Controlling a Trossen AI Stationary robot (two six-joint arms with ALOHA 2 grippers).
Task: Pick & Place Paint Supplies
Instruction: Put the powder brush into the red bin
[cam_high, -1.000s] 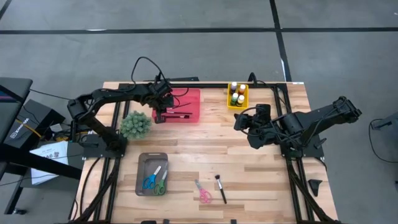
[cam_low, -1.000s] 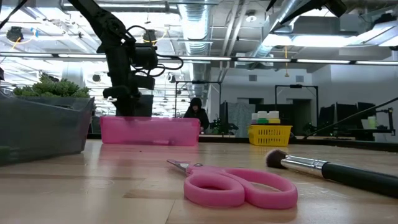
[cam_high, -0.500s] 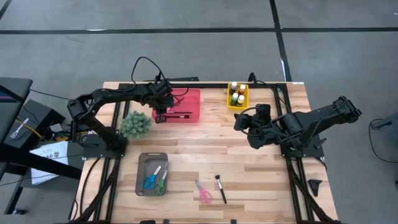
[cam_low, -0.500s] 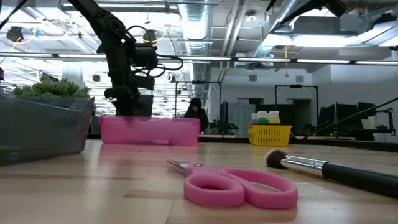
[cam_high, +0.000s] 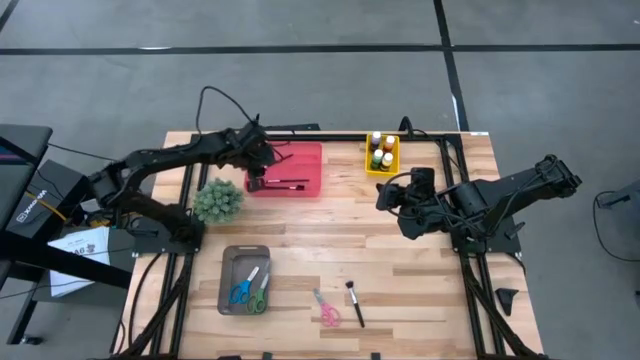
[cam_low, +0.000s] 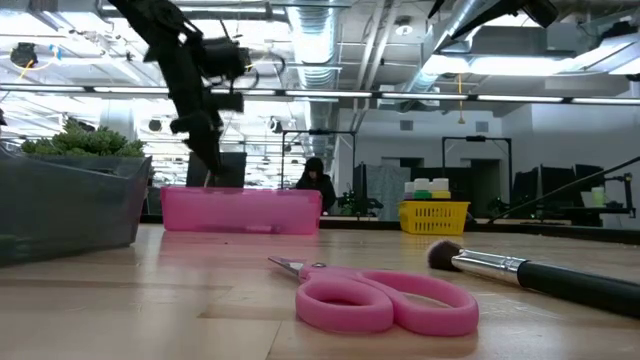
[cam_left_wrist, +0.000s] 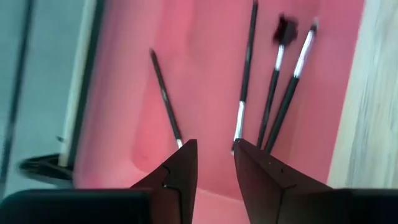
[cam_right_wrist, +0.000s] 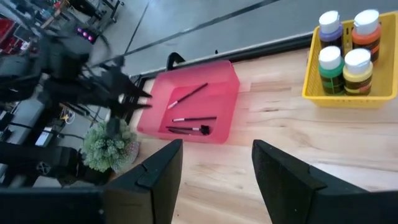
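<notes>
The left gripper (cam_left_wrist: 214, 155) was seen narrowly parted, empty, above the pink tray (cam_high: 300, 165) holding paintbrushes (cam_left_wrist: 283, 87) at upper centre. The right gripper (cam_right_wrist: 214, 155) was about half open, empty, near the yellow basket (cam_high: 383, 166) of paint bottles (cam_right_wrist: 343, 59).

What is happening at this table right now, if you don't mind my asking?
The robot is sorting paint supplies. The left end effector hangs open and empty over the pink tray, where four paintbrushes already lie. The right end effector waits open mid-table, near the yellow basket of paint bottles. One larger brush still lies on the table beside pink scissors.
</notes>
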